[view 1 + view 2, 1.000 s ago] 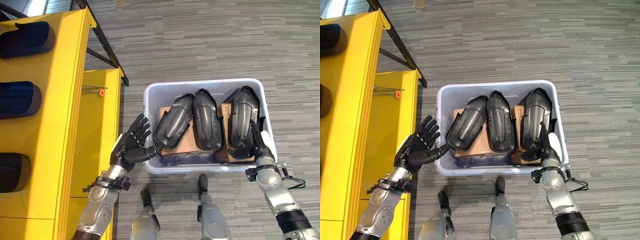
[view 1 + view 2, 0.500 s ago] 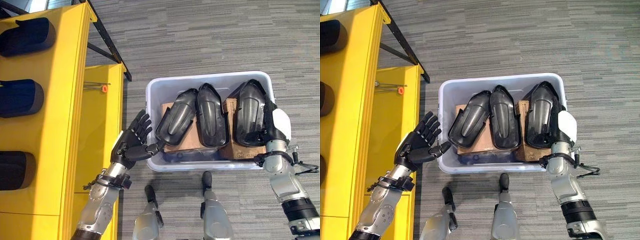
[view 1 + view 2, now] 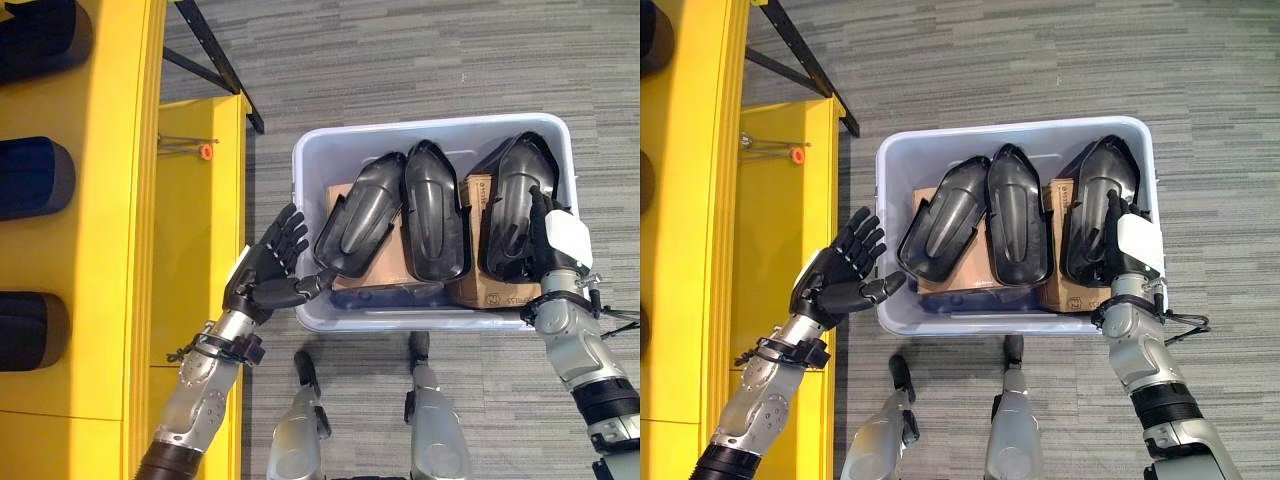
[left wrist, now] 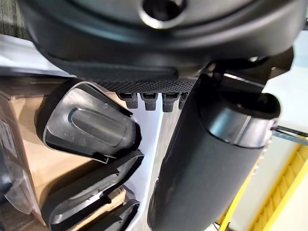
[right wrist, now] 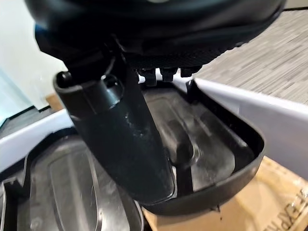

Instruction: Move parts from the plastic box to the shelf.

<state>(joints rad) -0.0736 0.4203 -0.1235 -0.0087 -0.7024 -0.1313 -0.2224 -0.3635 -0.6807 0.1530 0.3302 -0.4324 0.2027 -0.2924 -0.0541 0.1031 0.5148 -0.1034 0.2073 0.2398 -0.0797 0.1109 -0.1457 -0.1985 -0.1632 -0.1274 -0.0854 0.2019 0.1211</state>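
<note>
A humanoid robot leans over a plastic box point(image 3: 310, 180) on the grey carpet, at centre right of the frame, where three black moulded parts lie side by side on cardboard cartons point(image 3: 490, 290). Over the past second its right robot hand point(image 3: 553, 240) has travelled from the box's near rim up onto the right-hand part point(image 3: 515, 205). It now lies against that part's right edge, the white cover on the back of the hand showing. The right wrist view shows the thumb point(image 5: 120, 139) lying across the part's hollow face, but the pictures do not show whether the fingers have closed on it. The part itself appears to sit where it did, so the lift has probably not begun.

The left robot hand point(image 3: 268, 275) has kept its station just outside the box's left wall, fingers spread and relaxed, holding nothing, thumb pointing towards the left part point(image 3: 362, 215). The middle part point(image 3: 432, 220) lies untouched between the other two.

The yellow shelf point(image 3: 125, 200) runs down the left of the frame with dark parts point(image 3: 35, 178) already lying in its bays, and an orange-tipped tool point(image 3: 192, 151) lies on its lower level. The whole scene has shifted slightly in frame, which suggests the camera has moved.

With three parts remaining in the box, the task looks well short of finished.
</note>
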